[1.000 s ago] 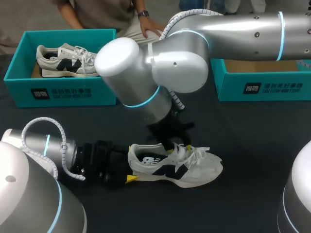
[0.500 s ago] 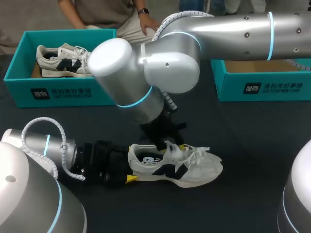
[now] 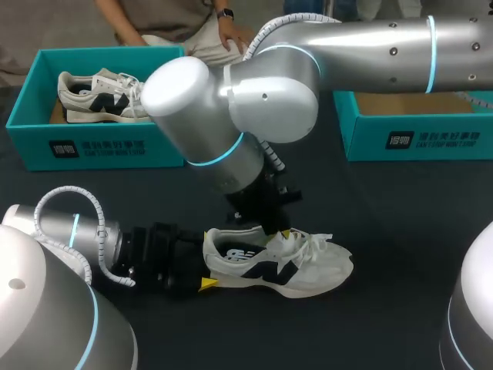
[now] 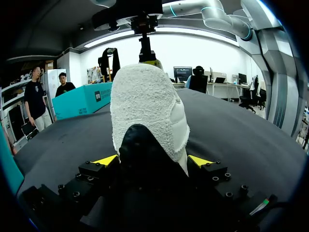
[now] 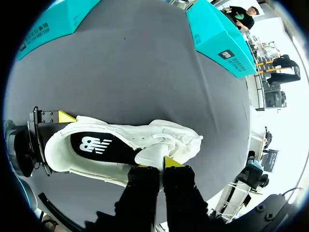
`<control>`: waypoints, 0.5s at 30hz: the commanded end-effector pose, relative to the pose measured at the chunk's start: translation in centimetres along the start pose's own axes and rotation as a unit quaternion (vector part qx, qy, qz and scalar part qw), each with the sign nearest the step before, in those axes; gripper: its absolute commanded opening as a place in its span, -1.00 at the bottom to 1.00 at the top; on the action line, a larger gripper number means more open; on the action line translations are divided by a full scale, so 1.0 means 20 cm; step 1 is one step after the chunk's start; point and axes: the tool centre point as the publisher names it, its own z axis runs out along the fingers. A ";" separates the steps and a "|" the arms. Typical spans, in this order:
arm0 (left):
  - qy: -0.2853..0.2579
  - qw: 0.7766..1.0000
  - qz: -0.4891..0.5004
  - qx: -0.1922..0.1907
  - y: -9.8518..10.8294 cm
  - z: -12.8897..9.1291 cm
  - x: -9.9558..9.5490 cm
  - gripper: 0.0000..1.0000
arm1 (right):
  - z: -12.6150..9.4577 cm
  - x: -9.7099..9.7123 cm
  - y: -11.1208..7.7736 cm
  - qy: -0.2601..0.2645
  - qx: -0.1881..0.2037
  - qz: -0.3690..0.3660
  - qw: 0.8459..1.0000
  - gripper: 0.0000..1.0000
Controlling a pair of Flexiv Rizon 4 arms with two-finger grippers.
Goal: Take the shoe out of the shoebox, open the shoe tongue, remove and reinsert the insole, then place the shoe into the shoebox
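Centre of the frame, low down: the white and grey mesh sneaker with the dark navy side mark (image 3: 308, 270) lies on its sole on the dark worktop (image 3: 385, 231), toe toward the right, heel toward the left. The left arm comes in along the lower left, and its claw (image 4: 153, 160) has the heel. From its wrist, one yellow tip sits on either side of the fuzzy white heel cup, pressed against it, so that is a firm clamp. From above comes the big silver right arm, crossing from the upper right. Its claw (image 5: 155, 165) stands over the lace area with the fingers drawn nearly together, pinching the edge of the white padded tongue (image 5: 153, 153). (The gap between them is a sliver.) Inside the shoe, the black insole with a white mark (image 5: 104, 145) is in place and lies flat. In the upper left, a teal cardboard shoebox (image 3: 92, 146) holds a second, matching sneaker (image 3: 100, 96). Another teal box (image 3: 416, 139) sits at the upper right, well apart from the shoe.
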 end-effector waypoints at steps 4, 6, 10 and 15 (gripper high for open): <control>-0.001 1.000 0.000 -0.001 0.01 0.02 0.01 -1.00 | 0.02 -0.16 -0.06 0.045 0.006 0.276 0.960 -1.00; -0.001 1.000 0.000 -0.001 0.01 0.02 0.01 -1.00 | 0.04 -0.20 -0.06 0.057 0.009 0.282 0.958 -1.00; -0.001 1.000 0.000 -0.001 0.01 0.02 0.01 -1.00 | 0.05 -0.23 -0.05 0.086 0.014 0.281 0.956 -1.00; -0.001 1.000 0.000 -0.001 0.01 0.02 0.01 -1.00 | 0.06 -0.26 -0.03 0.129 0.014 0.274 0.953 -1.00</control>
